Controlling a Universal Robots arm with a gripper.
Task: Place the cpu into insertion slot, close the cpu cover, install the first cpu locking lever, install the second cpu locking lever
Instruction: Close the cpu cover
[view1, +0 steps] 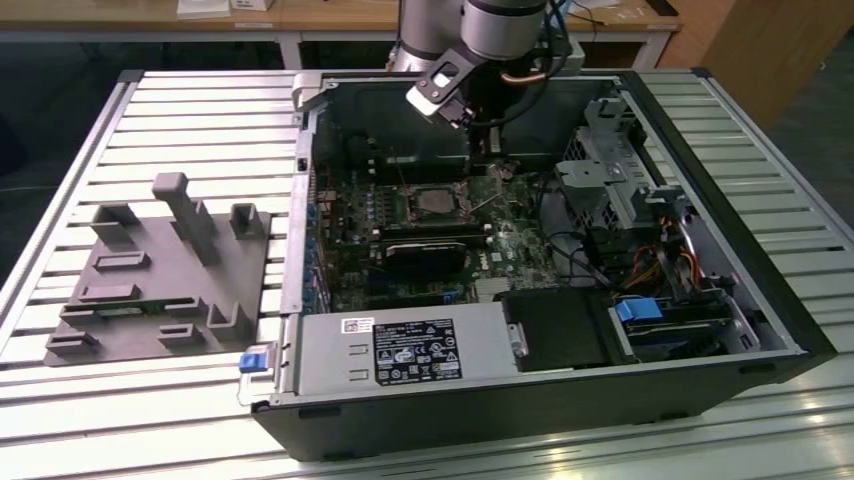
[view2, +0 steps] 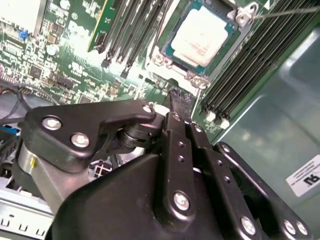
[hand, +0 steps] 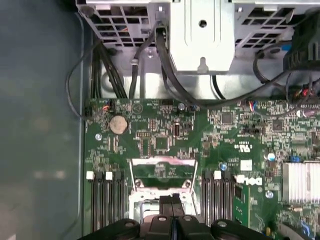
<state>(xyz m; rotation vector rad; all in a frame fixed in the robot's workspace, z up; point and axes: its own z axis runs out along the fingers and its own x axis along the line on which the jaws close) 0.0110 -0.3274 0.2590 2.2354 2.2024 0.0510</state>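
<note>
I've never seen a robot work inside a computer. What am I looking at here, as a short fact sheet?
setting: open computer case lying on a slatted table
arm: reaches down into the case, over the green motherboard
fingers: shut, nothing between them, tips close beside the socket
cpu: lying in the insertion slot, silvery top up
cpu cover: appears raised, not down over the chip
beside the case: grey fixture with upright posts

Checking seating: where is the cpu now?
In the second wrist view the cpu lies in the insertion slot, between the memory slots, just past the gripper.
</note>
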